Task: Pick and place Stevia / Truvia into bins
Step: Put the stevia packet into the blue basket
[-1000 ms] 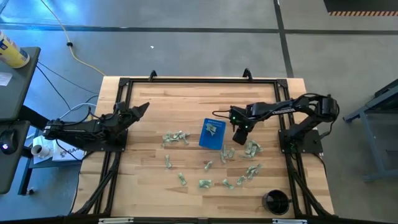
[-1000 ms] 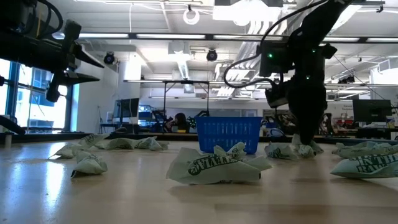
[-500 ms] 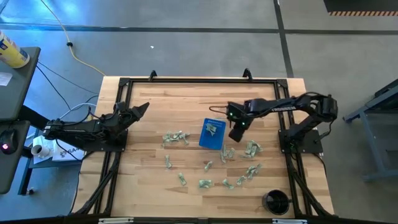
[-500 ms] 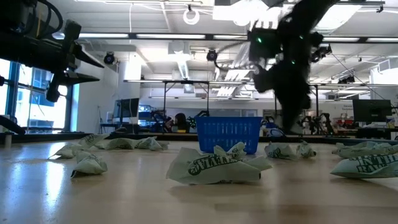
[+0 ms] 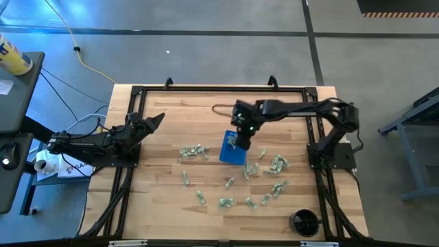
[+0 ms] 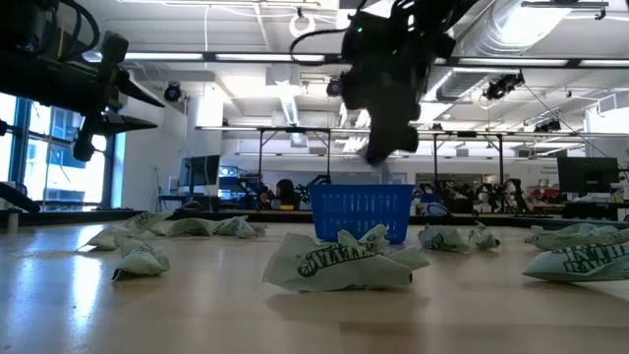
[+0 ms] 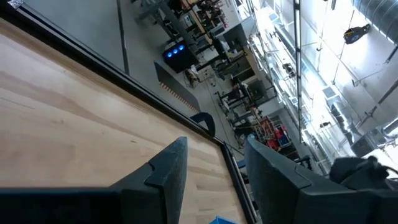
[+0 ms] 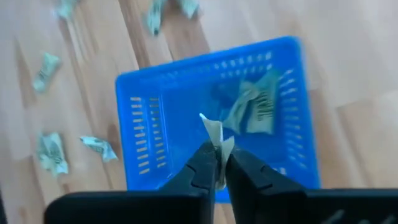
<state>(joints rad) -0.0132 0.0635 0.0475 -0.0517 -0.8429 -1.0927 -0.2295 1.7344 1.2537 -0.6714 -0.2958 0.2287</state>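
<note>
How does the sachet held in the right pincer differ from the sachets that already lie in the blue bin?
The held sachet is pinched upright between the fingers of the right pincer, above the blue bin; the sachets in the bin lie flat on its floor, free of any grip. The held one shows only a narrow pale tip; one of the lying ones shows its printed face. All are small crumpled pale paper packets.

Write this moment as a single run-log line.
right pincer: shut on sachet, above blue bin | bin: two sachets inside | left pincer: open, waiting at table's left
</note>
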